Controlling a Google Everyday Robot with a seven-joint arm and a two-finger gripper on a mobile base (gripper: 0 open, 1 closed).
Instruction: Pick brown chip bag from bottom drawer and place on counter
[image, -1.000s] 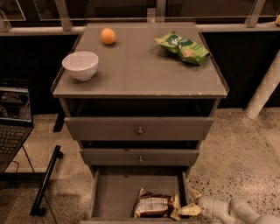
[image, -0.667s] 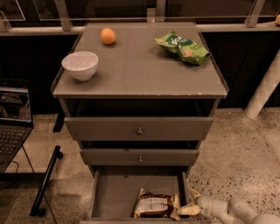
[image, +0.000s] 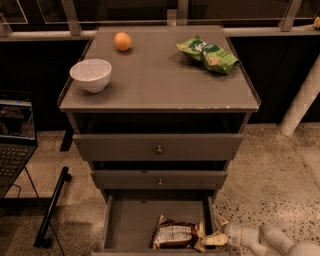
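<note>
The brown chip bag (image: 173, 234) lies in the open bottom drawer (image: 131, 220), at its front right, white label panel up. My gripper (image: 212, 234) reaches in from the lower right, its pale fingers at the bag's right end over the drawer's right wall. The grey counter (image: 160, 82) is above, with a thin raised rim.
On the counter stand a white bowl (image: 91, 75) at front left, an orange (image: 122, 41) at the back, and a green chip bag (image: 207, 55) at back right. Two upper drawers with round knobs (image: 159, 149) are partly open. A laptop (image: 15, 140) sits at left.
</note>
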